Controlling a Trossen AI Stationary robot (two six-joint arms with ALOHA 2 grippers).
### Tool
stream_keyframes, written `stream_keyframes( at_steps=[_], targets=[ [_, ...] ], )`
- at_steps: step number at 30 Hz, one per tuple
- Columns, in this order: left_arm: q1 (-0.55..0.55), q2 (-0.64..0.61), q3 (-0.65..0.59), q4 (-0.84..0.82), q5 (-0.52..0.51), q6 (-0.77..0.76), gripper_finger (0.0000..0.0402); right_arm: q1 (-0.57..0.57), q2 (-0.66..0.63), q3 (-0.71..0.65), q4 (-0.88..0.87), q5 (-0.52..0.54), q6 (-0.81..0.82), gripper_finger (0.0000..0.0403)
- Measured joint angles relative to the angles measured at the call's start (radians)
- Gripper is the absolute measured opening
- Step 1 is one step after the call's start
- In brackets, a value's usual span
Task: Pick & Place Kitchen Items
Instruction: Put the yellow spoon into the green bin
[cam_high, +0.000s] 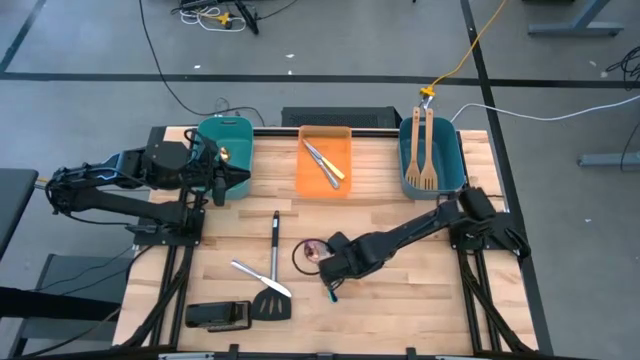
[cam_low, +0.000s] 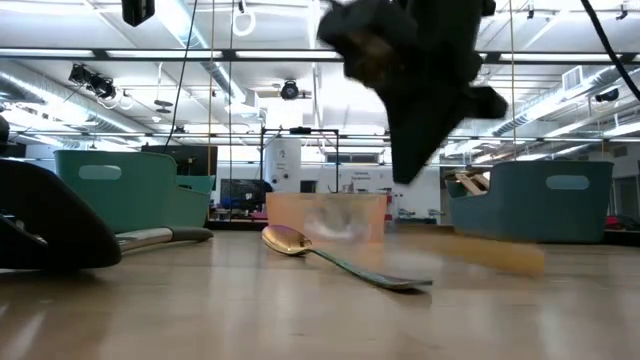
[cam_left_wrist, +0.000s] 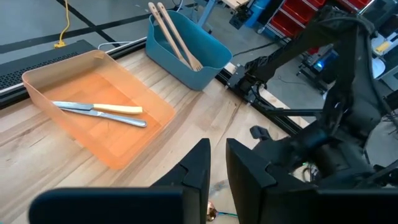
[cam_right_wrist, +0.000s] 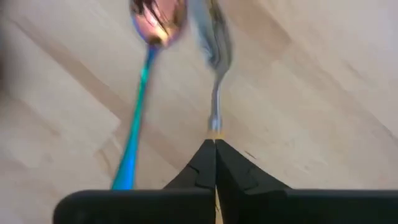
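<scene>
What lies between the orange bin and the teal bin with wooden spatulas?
Nothing: the high view shows bare table between the orange bin and that teal bin.

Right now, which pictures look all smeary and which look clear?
Right wrist view: the blue-handled iridescent spoon and the silver utensil pinched by the right gripper are streaked with motion blur. Low view: the right arm is a dark smear, while the gold spoon on the wood looks fairly clear. High view: sharp, evenly lit.

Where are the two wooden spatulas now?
In the high view, the wooden spatulas lie in the teal bin at the table's far right corner, beside the orange bin.
</scene>
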Motion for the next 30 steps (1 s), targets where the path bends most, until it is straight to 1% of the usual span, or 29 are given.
stream_keyframes(
  at_steps=[6,9,12,15,19,21,30],
  targets=[
    [0.0,0.0,0.0,0.008,0.0,0.0,0.0057,-0.002,-0.136,0.002,0.095,0.134,-0.108,0.0],
    [0.0,0.0,0.0,0.011,0.0,0.0,0.0057,0.002,-0.189,0.003,0.095,0.182,-0.129,0.0],
    [0.0,0.0,0.0,0.01,0.0,0.0,0.0057,0.007,-0.206,0.006,0.062,0.161,-0.145,0.0],
    [0.0,0.0,0.0,0.01,0.0,0.0,0.0057,0.016,-0.176,0.002,-0.005,0.123,-0.122,0.0003],
    [0.0,0.006,0.001,0.015,-0.012,0.0,0.0057,0.019,-0.121,-0.007,-0.002,0.041,-0.112,0.0026],
    [0.0,0.008,0.001,0.014,-0.013,-0.001,0.0057,0.017,-0.092,-0.007,0.001,0.018,-0.125,0.0037],
    [0.0,0.014,0.001,0.011,-0.015,-0.001,0.0057,-0.029,-0.028,-0.007,-0.005,0.007,-0.118,0.0069]
  ],
)
